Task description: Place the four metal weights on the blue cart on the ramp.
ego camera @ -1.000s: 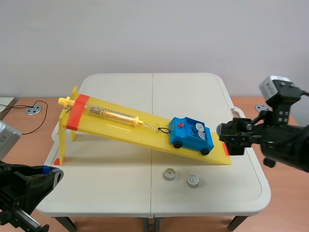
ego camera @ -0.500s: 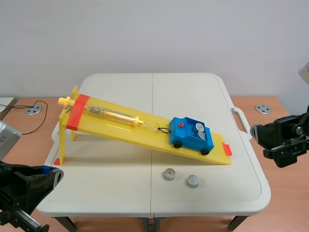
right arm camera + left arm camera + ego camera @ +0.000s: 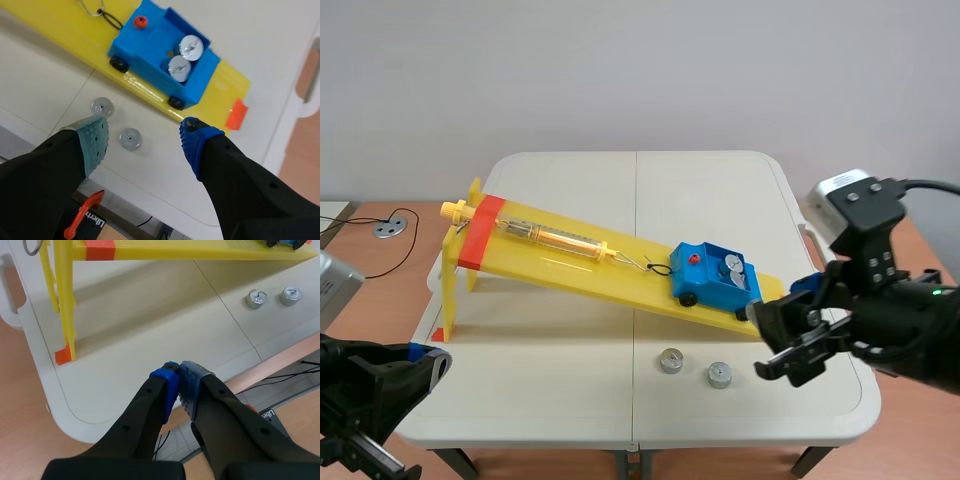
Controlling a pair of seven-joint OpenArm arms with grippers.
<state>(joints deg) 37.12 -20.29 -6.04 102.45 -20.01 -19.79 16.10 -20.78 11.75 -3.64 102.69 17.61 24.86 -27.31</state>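
A white tabletop [image 3: 560,400] before a plain wall carries a yellow ramp [image 3: 570,262]. The blue cart [image 3: 705,285] sits at the ramp's low end, and two loose weights [image 3: 670,361] lie beside the ramp. The left wrist view shows the left tool [image 3: 177,372] pinched together near the ramp's raised end. Only the right wrist view shows two cart weights [image 3: 185,55] plainly, with the right tool [image 3: 145,131] spread apart beside the ramp.

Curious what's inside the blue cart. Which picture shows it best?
The right wrist view: it looks down into the blue cart, showing two metal weights. The scene view shows them small; the left wrist view catches only the cart's bottom edge.
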